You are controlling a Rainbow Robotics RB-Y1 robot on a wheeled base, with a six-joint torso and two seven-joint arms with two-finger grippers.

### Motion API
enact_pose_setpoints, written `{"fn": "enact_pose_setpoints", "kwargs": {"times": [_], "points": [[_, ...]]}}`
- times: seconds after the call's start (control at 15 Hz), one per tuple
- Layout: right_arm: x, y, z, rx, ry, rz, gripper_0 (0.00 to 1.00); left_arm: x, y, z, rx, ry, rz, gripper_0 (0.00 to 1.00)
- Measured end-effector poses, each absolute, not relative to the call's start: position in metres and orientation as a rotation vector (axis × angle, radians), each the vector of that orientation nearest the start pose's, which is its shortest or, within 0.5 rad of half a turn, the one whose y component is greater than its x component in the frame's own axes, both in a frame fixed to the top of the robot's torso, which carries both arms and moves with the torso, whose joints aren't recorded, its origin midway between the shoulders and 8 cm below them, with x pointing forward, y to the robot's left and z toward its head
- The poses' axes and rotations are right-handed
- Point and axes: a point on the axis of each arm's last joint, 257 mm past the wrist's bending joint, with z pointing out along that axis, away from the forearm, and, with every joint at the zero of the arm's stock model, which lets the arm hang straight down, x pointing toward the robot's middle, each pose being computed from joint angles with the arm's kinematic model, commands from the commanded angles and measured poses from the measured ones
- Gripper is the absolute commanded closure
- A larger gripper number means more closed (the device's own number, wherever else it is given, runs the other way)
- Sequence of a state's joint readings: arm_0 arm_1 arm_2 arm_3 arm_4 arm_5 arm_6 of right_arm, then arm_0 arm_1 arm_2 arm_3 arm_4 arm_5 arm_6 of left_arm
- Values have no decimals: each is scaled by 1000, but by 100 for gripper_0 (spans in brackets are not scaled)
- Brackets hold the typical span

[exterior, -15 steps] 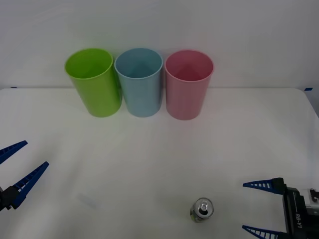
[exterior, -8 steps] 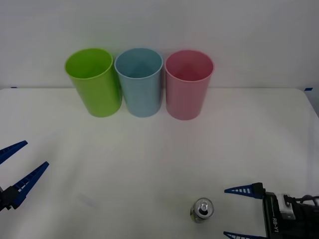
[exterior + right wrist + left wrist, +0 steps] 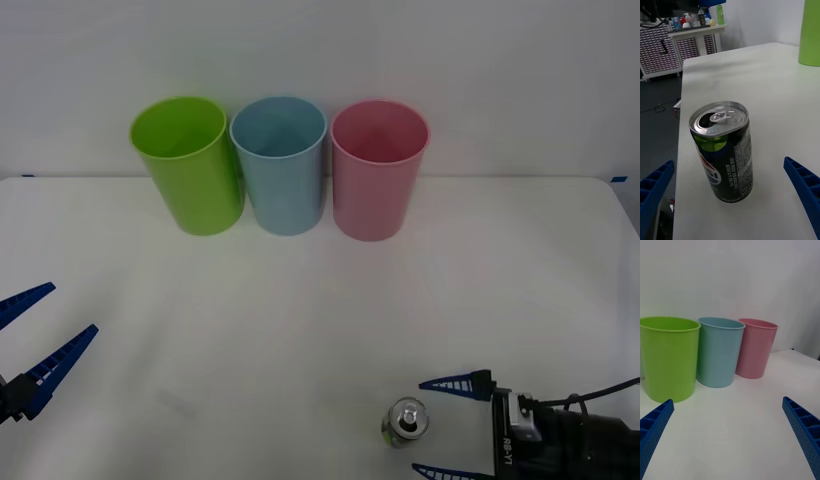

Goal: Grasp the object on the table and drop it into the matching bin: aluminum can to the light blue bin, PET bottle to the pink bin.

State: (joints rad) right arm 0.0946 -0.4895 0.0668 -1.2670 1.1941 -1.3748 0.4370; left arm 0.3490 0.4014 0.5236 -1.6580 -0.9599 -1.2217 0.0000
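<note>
Aluminum can (image 3: 406, 421) upright near table (image 3: 300, 330) front edge.

The right gripper (image 3: 437, 427), jaws spread wide, sits just beside the upright aluminum can (image 3: 406, 421).

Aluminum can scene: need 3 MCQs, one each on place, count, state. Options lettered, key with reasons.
1. Where does the aluminum can stand on the table?
A. near edge, by the right gripper
B. inside the pink bin
C. beside the left gripper

2. How many bins stand at the far edge?
A. two
B. three
C. four

3. How do the right gripper's jaws stand?
A. shut on the can
B. open, either side of the can
C. shut, empty

Key: 1 A, the front view shows the can just ahead of that gripper. 2 B, lime green bin, light blue bin, pink. 3 B, both fingers stand apart from the can.
</note>
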Motion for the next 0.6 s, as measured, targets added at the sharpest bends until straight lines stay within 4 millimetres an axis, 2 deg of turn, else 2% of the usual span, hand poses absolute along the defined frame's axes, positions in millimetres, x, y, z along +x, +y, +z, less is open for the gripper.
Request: {"fn": "enact_pose_setpoints", "kwargs": {"times": [0.6], "points": [[297,-114,-351,-1199,1419,866,0,342,330,-169,465,1441,-567,0]]}}
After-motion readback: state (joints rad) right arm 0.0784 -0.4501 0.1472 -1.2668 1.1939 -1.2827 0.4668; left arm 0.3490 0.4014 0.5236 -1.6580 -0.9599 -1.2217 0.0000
